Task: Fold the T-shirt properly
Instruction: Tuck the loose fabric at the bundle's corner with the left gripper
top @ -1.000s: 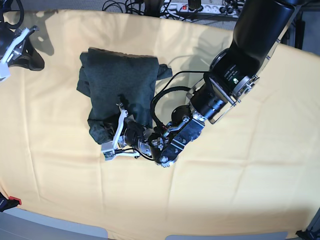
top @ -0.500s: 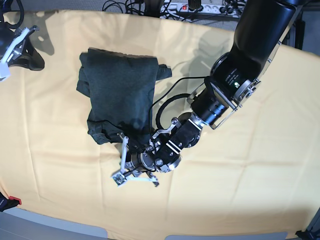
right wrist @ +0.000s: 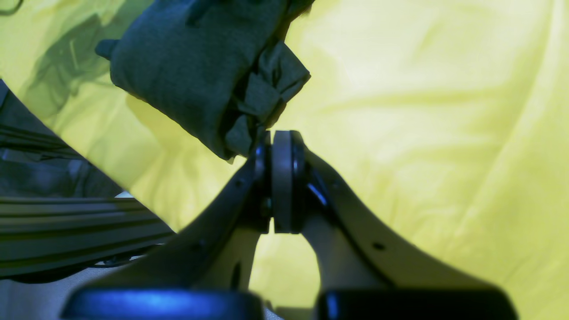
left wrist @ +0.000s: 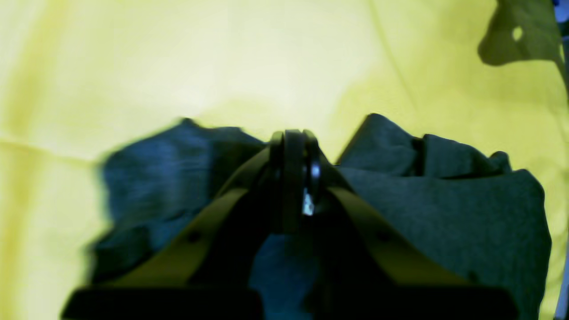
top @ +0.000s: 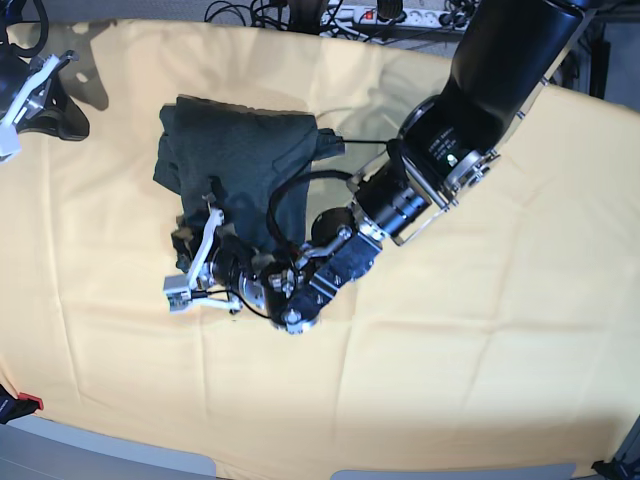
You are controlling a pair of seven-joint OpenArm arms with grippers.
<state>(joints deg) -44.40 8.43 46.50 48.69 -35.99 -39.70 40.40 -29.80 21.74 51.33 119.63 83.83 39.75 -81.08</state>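
Observation:
The dark charcoal T-shirt (top: 240,160) lies folded in a thick bundle on the pale yellow tablecloth (top: 470,330), left of centre. My left gripper (top: 192,265) is at the bundle's near-left corner. In the left wrist view its fingers (left wrist: 291,178) are pressed together over the shirt (left wrist: 444,213), with no cloth showing between them. My right gripper (top: 22,100) rests at the far left edge, away from the shirt. In the right wrist view it (right wrist: 282,178) is shut and empty, with the shirt (right wrist: 191,66) beyond it.
A loose fold of cloth (top: 328,140) sticks out at the bundle's far right. A power strip and cables (top: 400,15) lie behind the table. The table's near edge (top: 120,450) runs along the bottom, with a small red object (top: 28,403) at the left.
My left gripper pulled off the shirt's near edge onto the bare tablecloth, then swung back up and left to the bundle's near-left corner. The right arm has not moved.

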